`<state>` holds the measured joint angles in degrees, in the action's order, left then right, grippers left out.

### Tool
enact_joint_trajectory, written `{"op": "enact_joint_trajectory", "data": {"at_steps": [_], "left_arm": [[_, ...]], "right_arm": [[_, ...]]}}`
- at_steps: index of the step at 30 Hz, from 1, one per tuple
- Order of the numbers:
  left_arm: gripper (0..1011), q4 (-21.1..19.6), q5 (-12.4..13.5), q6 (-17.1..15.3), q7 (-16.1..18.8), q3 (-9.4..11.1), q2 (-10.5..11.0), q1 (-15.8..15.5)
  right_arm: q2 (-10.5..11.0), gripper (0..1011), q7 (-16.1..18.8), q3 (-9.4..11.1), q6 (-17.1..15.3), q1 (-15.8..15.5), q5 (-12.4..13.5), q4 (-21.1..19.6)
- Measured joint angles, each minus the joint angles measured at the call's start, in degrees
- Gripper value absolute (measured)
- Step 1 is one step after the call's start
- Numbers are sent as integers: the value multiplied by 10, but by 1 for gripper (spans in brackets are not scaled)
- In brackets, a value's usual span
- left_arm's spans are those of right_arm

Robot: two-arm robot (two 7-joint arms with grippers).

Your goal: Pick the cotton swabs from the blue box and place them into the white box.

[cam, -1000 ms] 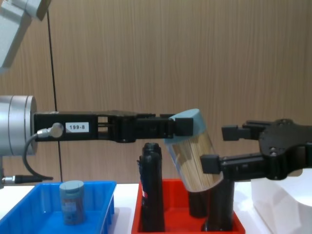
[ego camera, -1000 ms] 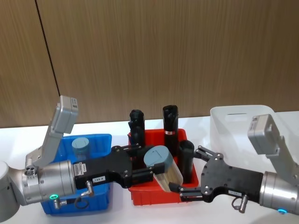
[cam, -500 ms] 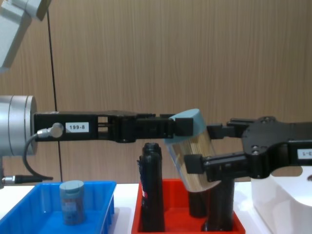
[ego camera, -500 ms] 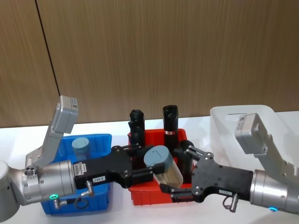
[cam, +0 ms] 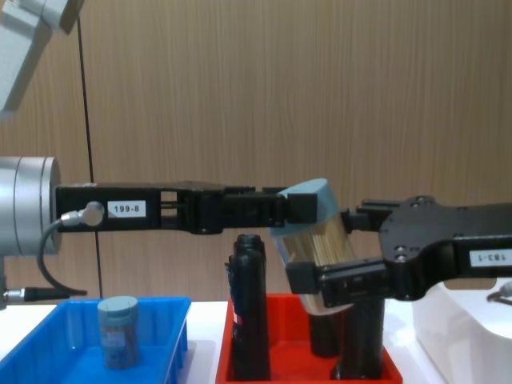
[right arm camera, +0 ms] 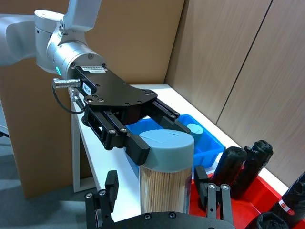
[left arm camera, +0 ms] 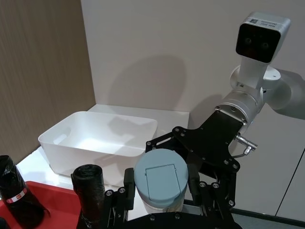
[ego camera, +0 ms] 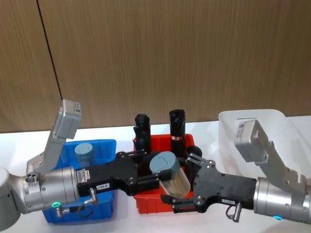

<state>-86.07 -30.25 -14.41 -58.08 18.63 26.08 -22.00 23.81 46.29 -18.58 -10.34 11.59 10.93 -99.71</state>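
A cotton swabs tub (ego camera: 170, 174), clear with a grey-blue lid, hangs tilted above the red tray, and my left gripper (ego camera: 156, 169) is shut on its lid end. From the other side, my right gripper (ego camera: 184, 180) is open, one finger on each side of the tub's body (right arm camera: 164, 183), with a gap showing. From the chest view the tub (cam: 318, 250) sits between the left gripper (cam: 298, 208) and the right gripper (cam: 332, 248). A second tub (ego camera: 85, 151) stands in the blue box (ego camera: 104, 145). The white box (ego camera: 243, 118) is at the far right.
A red tray (ego camera: 146, 204) between the two boxes holds several tall black cylinders (ego camera: 177, 125), directly under the held tub. The white box (left arm camera: 95, 143) lies beyond the red tray in the left wrist view. A wood-panel wall is behind the table.
My right gripper has moved left toward the held tub and now has a finger on each side of its body. The left gripper and tub have stayed in place.
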Motion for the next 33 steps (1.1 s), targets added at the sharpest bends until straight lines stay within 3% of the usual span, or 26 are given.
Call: {"op": "enact_joint_trajectory", "data": {"at_steps": [11,22,28,33], "left_arm": [[664,0,0,0,0,0,0,0],[684,0,0,0,-1,0,0,0],[886,0,0,0,0,0,0,0],[972,0,0,0,0,0,0,0]], "right_arm": [[1,774,-7,-4,0,3,-2,4],[5,694,-13,-7,5,3,6,3],[8,659,-16,-8,9,2,13,0],[11,641,-19,-8,11,1,17,-1]]}}
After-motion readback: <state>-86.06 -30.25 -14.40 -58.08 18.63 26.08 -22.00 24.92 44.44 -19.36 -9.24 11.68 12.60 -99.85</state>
